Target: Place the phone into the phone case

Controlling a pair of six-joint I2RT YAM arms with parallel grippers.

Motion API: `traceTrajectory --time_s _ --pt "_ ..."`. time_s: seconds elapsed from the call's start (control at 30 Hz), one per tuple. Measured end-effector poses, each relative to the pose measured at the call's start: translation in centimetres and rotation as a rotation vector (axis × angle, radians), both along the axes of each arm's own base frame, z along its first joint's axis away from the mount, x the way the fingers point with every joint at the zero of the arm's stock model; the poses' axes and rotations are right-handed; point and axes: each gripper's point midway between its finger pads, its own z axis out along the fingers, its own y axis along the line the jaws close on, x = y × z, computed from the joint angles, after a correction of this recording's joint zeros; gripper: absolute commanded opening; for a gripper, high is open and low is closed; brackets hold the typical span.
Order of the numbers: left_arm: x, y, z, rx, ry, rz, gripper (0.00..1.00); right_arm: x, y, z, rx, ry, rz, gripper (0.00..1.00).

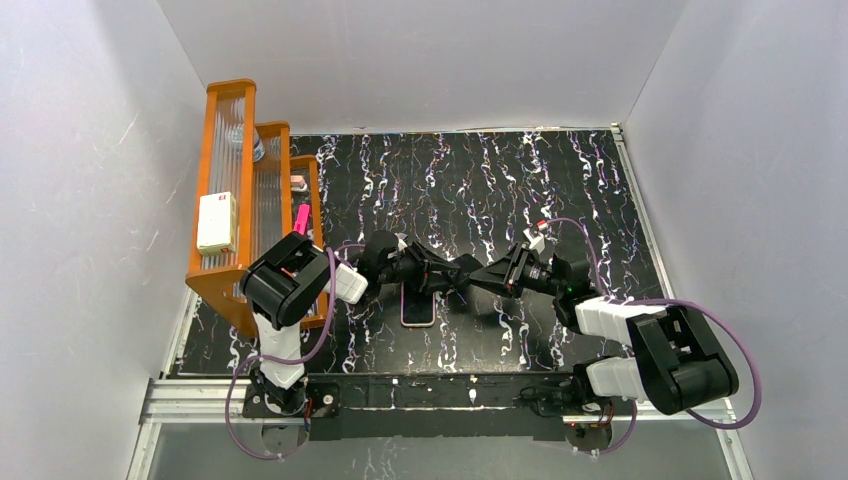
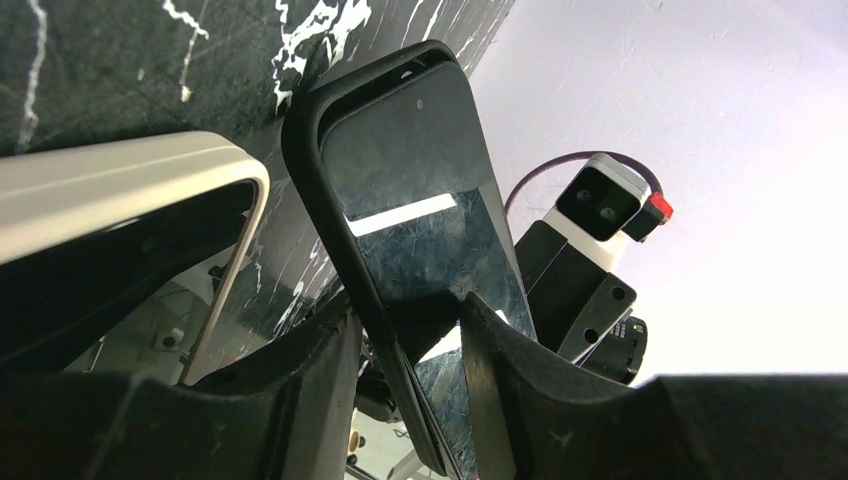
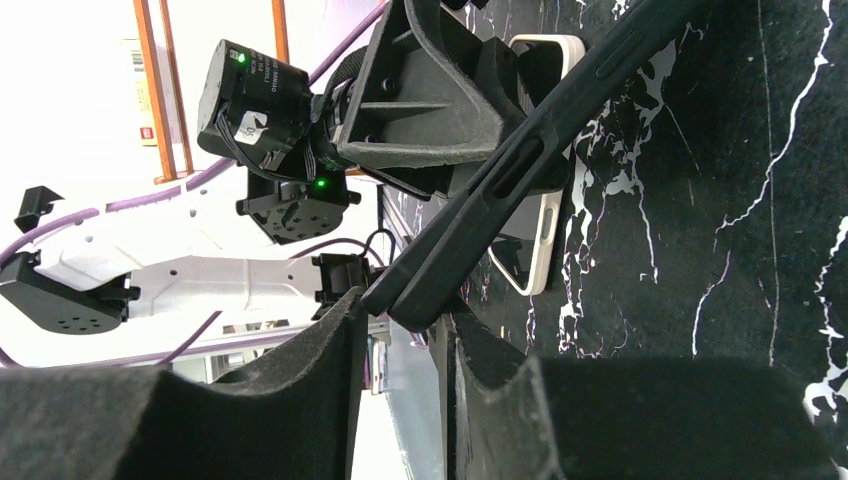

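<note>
Phone [image 1: 418, 303]: one; held tilted above the table [image 1: 520, 180], inside the black case, between the two meeting grippers.
Phone case [image 2: 130, 180]: one; black with side cutouts, held up around the phone by both grippers.
Other phone: one; dark screen in a pinkish-beige rim, lying flat on the table just nearer the bases than the two meeting grippers, gripped by neither tool.
Left gripper [image 2: 408, 315]: one; clamping one end of the cased phone between both fingers.
Right gripper [image 3: 405, 320]: one; pinching the opposite end of the same phone, seen edge-on with its side cutouts showing.
Rack [image 1: 228, 92]: one; orange, standing at the table's left edge, carrying a white box [image 1: 216, 222] and a pink item [image 1: 300, 218].
Hidden or unclear: other phone's far end lying under the left gripper in the top view; cased phone mostly covered by both grippers there, and cut off at the bottom of the left wrist view; contact between black case and other phone impossible to judge; depth of the phone's seating in the case not readable.
</note>
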Motion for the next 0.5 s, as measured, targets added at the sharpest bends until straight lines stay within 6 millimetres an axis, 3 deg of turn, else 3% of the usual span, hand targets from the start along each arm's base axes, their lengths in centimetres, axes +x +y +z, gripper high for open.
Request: traceTrajectory --time_s 0.5 --pt "-0.5 -0.5 0.4 -0.018 -0.016 -0.023 0.44 0.2 -0.2 -1.5 -0.029 0.047 -0.018 0.12"
